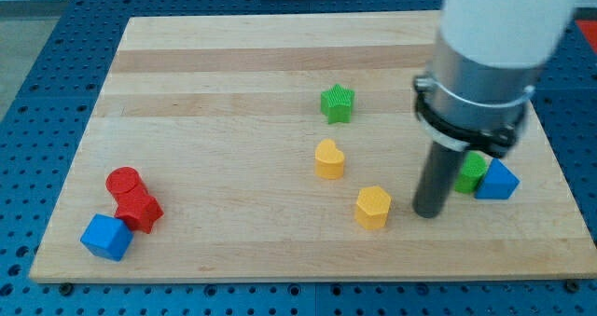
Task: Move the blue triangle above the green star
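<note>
The blue triangle (498, 181) lies near the board's right edge, touching a green block (471, 172) on its left. The green star (338, 103) sits above the board's middle, well to the view's upper left of the triangle. My tip (427, 213) rests on the board just left of the green block and the blue triangle, and right of the yellow hexagon (373, 207). The arm's body hides part of the green block.
A yellow heart (329, 159) lies below the green star. At the view's lower left sit a red cylinder (123, 182), a red block (140, 210) and a blue cube (105, 238). The wooden board (205, 92) lies on a blue perforated table.
</note>
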You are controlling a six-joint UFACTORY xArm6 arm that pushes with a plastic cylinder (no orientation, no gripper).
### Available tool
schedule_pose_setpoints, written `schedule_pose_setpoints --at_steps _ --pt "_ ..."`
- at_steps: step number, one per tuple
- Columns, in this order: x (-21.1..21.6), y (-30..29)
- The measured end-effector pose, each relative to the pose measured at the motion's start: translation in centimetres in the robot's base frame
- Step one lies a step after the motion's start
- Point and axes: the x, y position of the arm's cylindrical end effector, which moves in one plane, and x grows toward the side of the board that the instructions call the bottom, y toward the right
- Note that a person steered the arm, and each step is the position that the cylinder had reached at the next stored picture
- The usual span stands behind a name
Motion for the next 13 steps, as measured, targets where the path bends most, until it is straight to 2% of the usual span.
schedule_pose_setpoints --at_steps 2,3,13 --pt "0.5 7.3" --pt "-0.4 8.0" --pt "-13.6 7.2"
